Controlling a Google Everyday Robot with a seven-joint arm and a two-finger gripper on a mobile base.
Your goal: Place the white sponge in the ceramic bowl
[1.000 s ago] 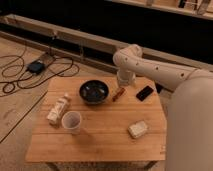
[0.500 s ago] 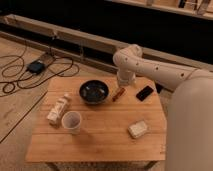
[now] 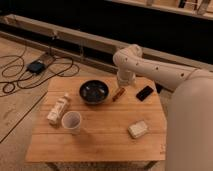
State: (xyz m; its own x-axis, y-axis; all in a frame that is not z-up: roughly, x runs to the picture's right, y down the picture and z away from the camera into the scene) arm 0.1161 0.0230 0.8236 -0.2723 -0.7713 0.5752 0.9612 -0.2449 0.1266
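Table of wood (image 3: 105, 144), floor cables (image 3: 17, 75), fingers (image 3: 123, 81) at far edge

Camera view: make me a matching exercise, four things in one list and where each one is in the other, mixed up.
Things:
1 white sponge
2 ceramic bowl
3 phone
4 gripper

Places:
A far part of the table, picture right
B near part of the table, picture right
C above the table's far part, between bowl and phone
D just beyond the cup

Pairs: 1-B, 2-D, 3-A, 4-C
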